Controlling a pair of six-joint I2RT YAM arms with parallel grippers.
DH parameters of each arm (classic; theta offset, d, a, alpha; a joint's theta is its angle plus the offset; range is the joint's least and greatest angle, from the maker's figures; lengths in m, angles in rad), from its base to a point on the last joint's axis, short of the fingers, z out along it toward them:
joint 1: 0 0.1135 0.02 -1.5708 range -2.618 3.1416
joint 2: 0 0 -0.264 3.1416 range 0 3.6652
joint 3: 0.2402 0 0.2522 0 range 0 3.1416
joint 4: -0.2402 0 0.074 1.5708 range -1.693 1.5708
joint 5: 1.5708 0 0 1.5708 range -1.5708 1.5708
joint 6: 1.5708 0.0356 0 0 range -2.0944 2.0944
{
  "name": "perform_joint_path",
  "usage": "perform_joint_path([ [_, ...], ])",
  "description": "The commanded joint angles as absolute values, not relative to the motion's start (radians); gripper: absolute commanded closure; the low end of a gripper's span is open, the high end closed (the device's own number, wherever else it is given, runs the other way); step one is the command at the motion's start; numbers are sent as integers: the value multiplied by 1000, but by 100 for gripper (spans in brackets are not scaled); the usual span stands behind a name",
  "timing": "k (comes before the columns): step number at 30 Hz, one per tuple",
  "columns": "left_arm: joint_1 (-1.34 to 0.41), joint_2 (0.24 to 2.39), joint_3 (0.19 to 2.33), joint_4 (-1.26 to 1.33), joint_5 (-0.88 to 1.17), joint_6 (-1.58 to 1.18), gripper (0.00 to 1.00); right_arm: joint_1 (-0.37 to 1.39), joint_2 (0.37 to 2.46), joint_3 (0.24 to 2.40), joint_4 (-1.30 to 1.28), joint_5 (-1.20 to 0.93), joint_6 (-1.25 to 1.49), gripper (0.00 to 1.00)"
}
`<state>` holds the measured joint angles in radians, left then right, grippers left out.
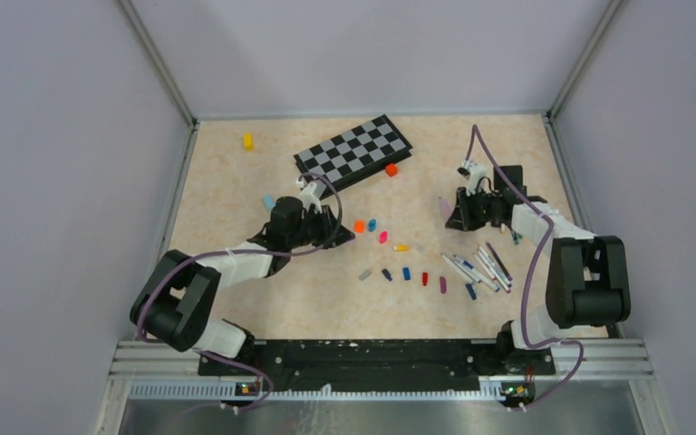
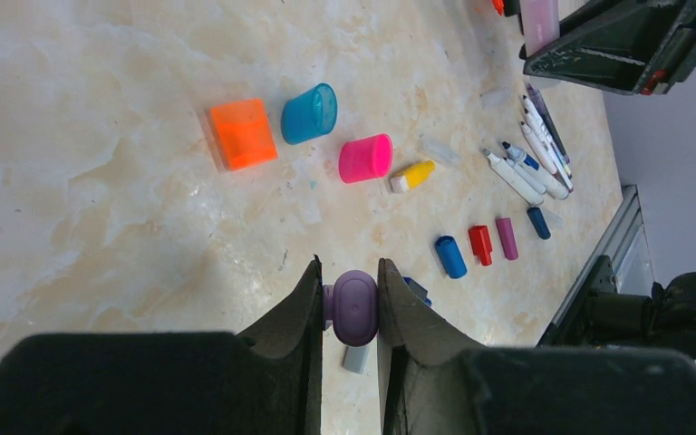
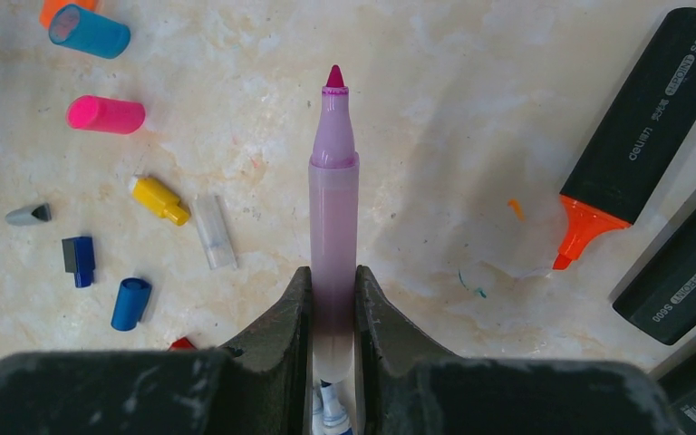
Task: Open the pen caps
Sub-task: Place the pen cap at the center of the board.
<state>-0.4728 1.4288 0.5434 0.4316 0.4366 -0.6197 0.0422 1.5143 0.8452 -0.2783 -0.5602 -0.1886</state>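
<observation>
The left pincer (image 2: 351,276) is pinching a rounded purple plastic cap (image 2: 355,313) between the tips of its two black fingers. The right pincer (image 3: 333,276) is clamped on the translucent lilac barrel of an uncapped marker pen (image 3: 333,199). In the right wrist view the pen's magenta tip is bare and points to twelve o'clock.

Loose caps lie on the beige marbled desk (image 2: 100,208). In the left wrist view, from eleven to one o'clock of the pinched cap, lie a square orange cap (image 2: 243,133), a see-through blue cap (image 2: 309,113) and a bright pink cap (image 2: 366,158). Just past these lie a small yellow cap (image 2: 414,175) and a clear cap (image 2: 439,149). At about two o'clock a mid-blue cap (image 2: 450,256), a red cap (image 2: 480,244), a mauve cap (image 2: 507,237) and a dark blue cap (image 2: 538,222) lie in a short line, close together. Beyond them the thin white-barrelled pens (image 2: 535,168) lie bunched side by side.

In the right wrist view, a chunky black highlighter (image 3: 648,118) lies at two o'clock of the held pen, its orange tip bare. More black barrels lie beside it.

In the top view a black-and-grey chessboard (image 1: 353,151) lies tilted at twelve o'clock of the desk, with a small orange block (image 1: 391,169) just beside its right end. A small yellow block (image 1: 247,140) stands at ten o'clock, well apart.
</observation>
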Motion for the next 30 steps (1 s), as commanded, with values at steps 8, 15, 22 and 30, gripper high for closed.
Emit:
perform_joint_path([
  [8,-472,1517,649,390,399,-611,100,18,1510,884,-270,-596,-173,92],
  [15,-472,1501,640,387,396,-607,100,12,1508,884,-271,-608,-173,92],
  [22,-472,1375,587,423,386,-570,100,3,1494,899,-315,-683,-225,90],
  [30,-472,1208,508,448,410,-514,100,-101,1410,932,-531,-877,-486,94],
])
